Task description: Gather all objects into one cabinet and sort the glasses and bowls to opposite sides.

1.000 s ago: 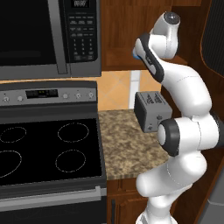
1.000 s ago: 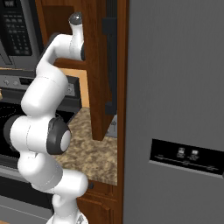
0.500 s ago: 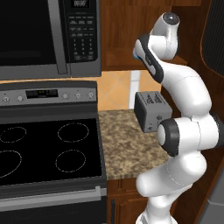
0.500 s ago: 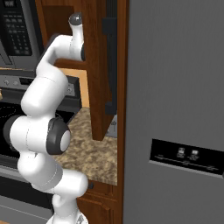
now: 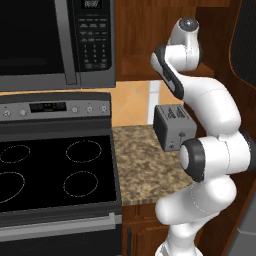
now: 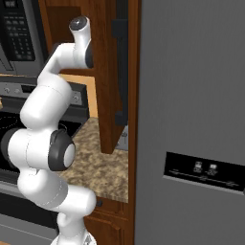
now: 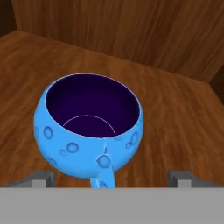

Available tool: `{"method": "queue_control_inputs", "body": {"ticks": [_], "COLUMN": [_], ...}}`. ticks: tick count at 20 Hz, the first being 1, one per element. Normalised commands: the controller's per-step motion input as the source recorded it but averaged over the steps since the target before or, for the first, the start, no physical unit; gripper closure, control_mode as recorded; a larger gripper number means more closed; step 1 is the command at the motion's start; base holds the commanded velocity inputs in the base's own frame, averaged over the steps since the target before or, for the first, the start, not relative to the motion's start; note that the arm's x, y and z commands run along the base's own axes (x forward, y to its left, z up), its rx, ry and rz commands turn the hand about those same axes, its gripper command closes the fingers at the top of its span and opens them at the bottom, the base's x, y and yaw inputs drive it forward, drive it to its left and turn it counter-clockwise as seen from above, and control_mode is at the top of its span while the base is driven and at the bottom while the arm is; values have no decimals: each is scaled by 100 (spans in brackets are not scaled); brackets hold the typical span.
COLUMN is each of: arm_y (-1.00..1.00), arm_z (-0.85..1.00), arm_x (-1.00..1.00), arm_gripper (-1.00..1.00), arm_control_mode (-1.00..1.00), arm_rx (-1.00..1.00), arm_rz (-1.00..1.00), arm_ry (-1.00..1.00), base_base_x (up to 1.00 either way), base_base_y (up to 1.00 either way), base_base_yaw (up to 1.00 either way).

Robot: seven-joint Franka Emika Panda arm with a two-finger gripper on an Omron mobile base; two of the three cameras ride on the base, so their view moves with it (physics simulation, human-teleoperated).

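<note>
A rounded bright blue mug (image 7: pixel 89 127) with a dark inside stands upright on the wooden shelf (image 7: pixel 175 109) of the cabinet, its handle turned toward me. My gripper (image 7: pixel 111 178) is open just in front of it, and its fingertips (image 7: pixel 41 177) stand wide on either side of the handle without touching the mug. From the base, the arm (image 5: pixel 200 100) reaches up into the dark brown cabinet (image 6: pixel 103 57). The cabinet door hangs open with its long black bar handle (image 6: pixel 120 72) showing. The red cup and the wooden bowl are out of view.
A grey toaster (image 5: pixel 172 127) sits on the speckled counter (image 5: pixel 150 165) below the arm. A black stove (image 5: pixel 55 170) and a microwave (image 5: pixel 55 40) are to the left. A tall grey fridge (image 6: pixel 191 119) stands at the right, close to the open door.
The arm's upper joint has edged slightly left and down. Everything else has stayed the same.
</note>
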Motion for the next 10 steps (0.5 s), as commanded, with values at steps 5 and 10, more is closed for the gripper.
{"method": "queue_control_inputs", "body": {"ticks": [5, 10], "arm_y": [0, 0], "arm_z": [0, 0], "arm_x": [2, 1], "arm_gripper": [100, 100], "arm_control_mode": [-100, -100], "arm_rx": [4, 4], "arm_rz": [0, 0], "arm_ry": [0, 0], "base_base_x": [0, 0], "base_base_y": [0, 0], "base_base_yaw": [0, 0]}}
